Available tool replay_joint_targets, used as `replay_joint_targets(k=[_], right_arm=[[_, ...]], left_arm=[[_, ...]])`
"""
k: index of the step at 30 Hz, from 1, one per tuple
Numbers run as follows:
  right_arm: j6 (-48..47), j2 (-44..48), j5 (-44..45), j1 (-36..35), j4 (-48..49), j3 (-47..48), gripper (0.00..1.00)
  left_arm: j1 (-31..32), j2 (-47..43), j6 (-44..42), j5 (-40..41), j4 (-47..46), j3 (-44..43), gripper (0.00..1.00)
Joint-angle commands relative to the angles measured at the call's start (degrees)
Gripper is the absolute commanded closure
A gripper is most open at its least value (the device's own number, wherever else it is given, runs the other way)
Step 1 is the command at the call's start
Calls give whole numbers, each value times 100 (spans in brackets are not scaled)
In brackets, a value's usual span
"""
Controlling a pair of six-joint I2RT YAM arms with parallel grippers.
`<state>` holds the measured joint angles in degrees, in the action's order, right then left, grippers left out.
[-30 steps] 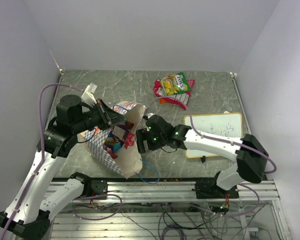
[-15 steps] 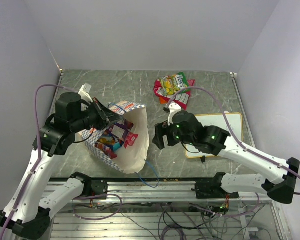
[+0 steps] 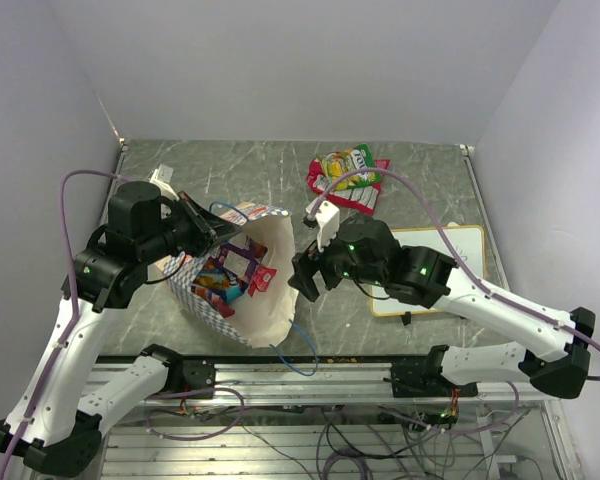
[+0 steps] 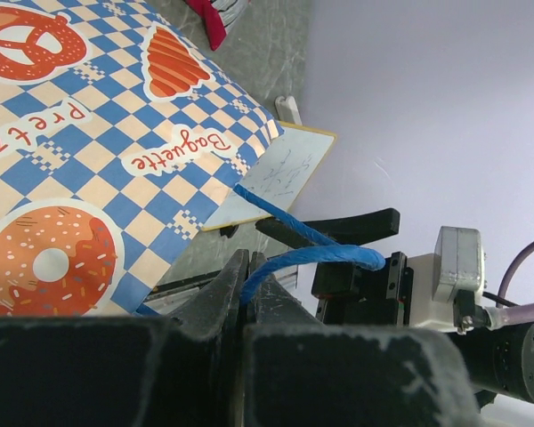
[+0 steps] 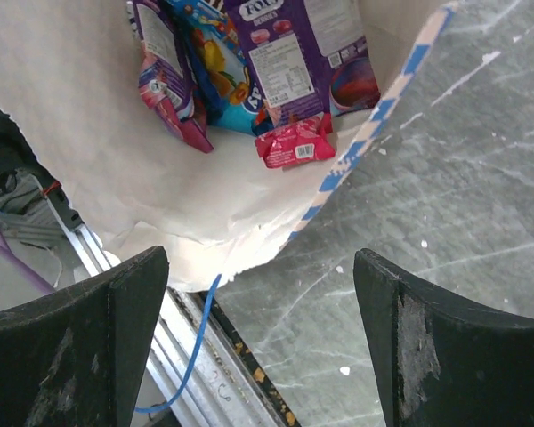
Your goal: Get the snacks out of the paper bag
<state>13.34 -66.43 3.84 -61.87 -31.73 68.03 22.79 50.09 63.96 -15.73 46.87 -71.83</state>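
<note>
The paper bag (image 3: 270,300) lies tilted on the table with its mouth facing right, its checkered side (image 4: 89,160) filling the left wrist view. Inside it I see several snacks: a purple packet (image 5: 298,53), a blue one (image 5: 218,76) and a small red one (image 5: 295,142). More snacks (image 3: 347,178) lie on the table at the back. My left gripper (image 3: 208,228) is shut on the bag's blue string handle (image 4: 311,258) at the upper rim. At the bag's mouth my right gripper (image 3: 302,280) is open, nothing between its fingers (image 5: 418,347).
A white writing board (image 3: 440,262) lies at the right, partly under the right arm. The other blue string handle (image 3: 298,355) trails over the table's near edge onto the metal rail (image 3: 310,378).
The right gripper has risen from beside the bag and now sits at its mouth, slightly wider open. The left gripper is still shut on the bag's handle, at about the same height.
</note>
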Motion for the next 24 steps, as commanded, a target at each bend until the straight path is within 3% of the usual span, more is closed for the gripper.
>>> replay_joint_targets(k=[1, 7, 11, 16, 20, 24], right_arm=[[-352, -165, -146, -62, 343, 322, 16], [55, -235, -43, -139, 981, 149, 25], [230, -188, -61, -284, 1960, -64, 30], [-369, -315, 221, -659, 2758, -380, 40], [-1152, -321, 83, -966, 3795, -1113, 44], [-1689, -594, 701, -1198, 4354, -1510, 51]], left_arm=[[60, -60, 43, 121, -113, -160, 93], [64, 21, -198, 133, -264, -343, 93], [59, -277, -465, 368, -318, -187, 93], [59, -508, -567, -65, -870, 122, 93], [59, -500, -978, -167, -577, -55, 93], [59, -262, -1560, -308, -91, -434, 93]])
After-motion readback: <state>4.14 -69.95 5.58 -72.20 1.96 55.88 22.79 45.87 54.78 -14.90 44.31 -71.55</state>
